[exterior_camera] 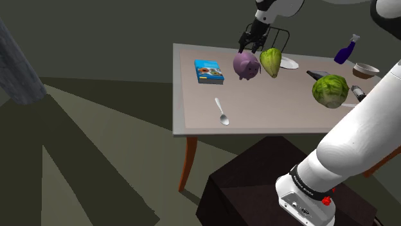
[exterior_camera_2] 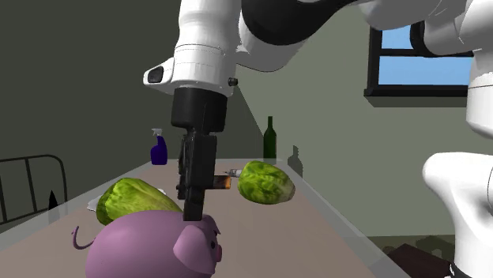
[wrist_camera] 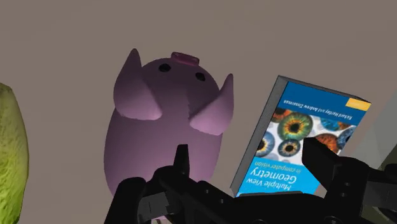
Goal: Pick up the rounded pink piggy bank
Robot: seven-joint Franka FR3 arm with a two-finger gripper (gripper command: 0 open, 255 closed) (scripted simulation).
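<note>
Black gripper (wrist_camera: 248, 156) hovering just above the pink piggy bank (wrist_camera: 167, 121)
Jaws stand wide, empty; the pig sits on the table (exterior_camera: 270, 110) between a geometry book (wrist_camera: 299, 137) and a romaine head (exterior_camera: 270, 61). Best to shift toward the pig, centring its rounded body between the fingers (wrist_camera: 182, 162), before descending.

- You are looking at a room in a home, most likely a dining corner: a table (exterior_camera: 193, 115) on wooden legs (exterior_camera: 187, 164) is standing between plain walls.
- Everyday household things are lying on it: a spoon (exterior_camera: 222, 112), a plate (exterior_camera: 288, 63), a bowl (exterior_camera: 365, 69), a book (exterior_camera: 209, 71), a round lettuce (exterior_camera: 330, 90) and a pink piggy bank (exterior_camera: 245, 65).
- A spray bottle (exterior_camera_2: 159, 148) and a dark green bottle (exterior_camera_2: 270, 138) are standing at the table's far end in the second exterior view.
- A dark-framed window (exterior_camera_2: 423, 67) is showing blue sky, and a black metal chair back (exterior_camera_2: 31, 185) is standing beside the table.
</note>
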